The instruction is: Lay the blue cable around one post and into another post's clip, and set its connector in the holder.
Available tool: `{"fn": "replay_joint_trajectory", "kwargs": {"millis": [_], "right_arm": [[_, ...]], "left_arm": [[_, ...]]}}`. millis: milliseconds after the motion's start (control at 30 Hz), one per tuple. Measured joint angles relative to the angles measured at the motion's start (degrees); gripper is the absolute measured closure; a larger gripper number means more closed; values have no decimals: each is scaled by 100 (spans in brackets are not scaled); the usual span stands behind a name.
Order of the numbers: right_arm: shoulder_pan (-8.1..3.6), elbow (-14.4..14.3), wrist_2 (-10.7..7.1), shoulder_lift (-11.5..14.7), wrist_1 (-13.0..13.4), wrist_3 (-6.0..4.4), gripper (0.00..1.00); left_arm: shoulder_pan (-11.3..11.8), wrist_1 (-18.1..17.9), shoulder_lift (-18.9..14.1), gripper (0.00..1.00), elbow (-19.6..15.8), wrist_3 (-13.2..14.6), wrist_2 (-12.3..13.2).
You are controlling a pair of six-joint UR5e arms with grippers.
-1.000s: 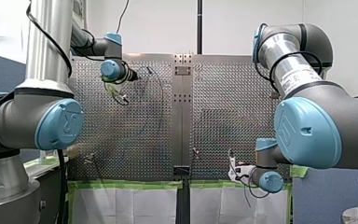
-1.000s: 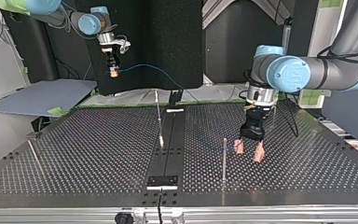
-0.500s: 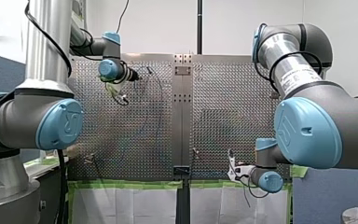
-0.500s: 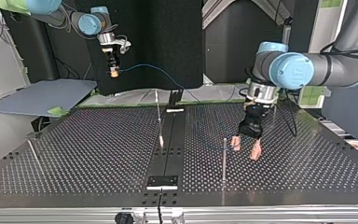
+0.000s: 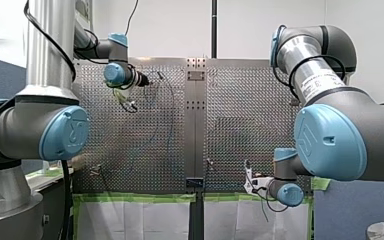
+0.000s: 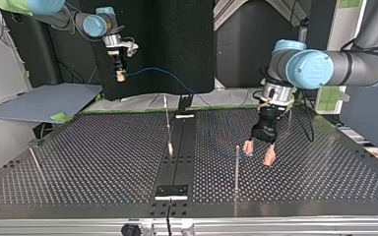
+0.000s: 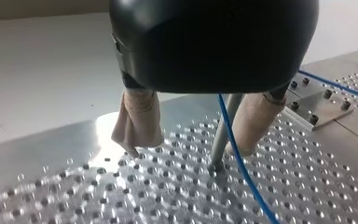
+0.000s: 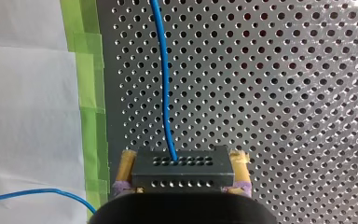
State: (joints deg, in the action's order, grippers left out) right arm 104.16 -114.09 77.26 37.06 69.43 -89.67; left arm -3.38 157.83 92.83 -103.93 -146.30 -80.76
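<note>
My left gripper (image 6: 259, 153) has shifted slightly, spread apart astride the blue cable (image 7: 242, 172).

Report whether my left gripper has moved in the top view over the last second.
Yes: my left gripper has shifted slightly higher in the view, and its nearer fingertip has edged closer to the upright post.

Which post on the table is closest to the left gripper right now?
The post just beside my left gripper's open fingers, at the top view's right; the middle post and left-edge post stand well away.
</note>
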Motion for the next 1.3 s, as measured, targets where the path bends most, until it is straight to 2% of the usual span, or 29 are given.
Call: {"fn": "replay_joint_trajectory", "kwargs": {"millis": [267,600,800,900,1067,1167,1300], "right_arm": [[2,-1,0,0,1,0,99],[7,3,0,0,1,0,99],[12,4,0,0,4,0,99],[12,4,4,0,3,0,99],[13,4,1,0,9,0,99],[16,19,4,0,-12,-3,99],[24,33,8,0,-31,-13,99]], "left_arm": [[4,20,-301,0,-156,32,-3],[-4,20,-444,0,-446,179,74],[42,209,-759,0,-565,469,-151],[70,381,-942,0,-536,651,-234],[96,669,-1172,0,-332,944,-169],[85,833,-1151,0,-177,1108,-189],[45,1046,-1067,0,34,1322,-342]]}}
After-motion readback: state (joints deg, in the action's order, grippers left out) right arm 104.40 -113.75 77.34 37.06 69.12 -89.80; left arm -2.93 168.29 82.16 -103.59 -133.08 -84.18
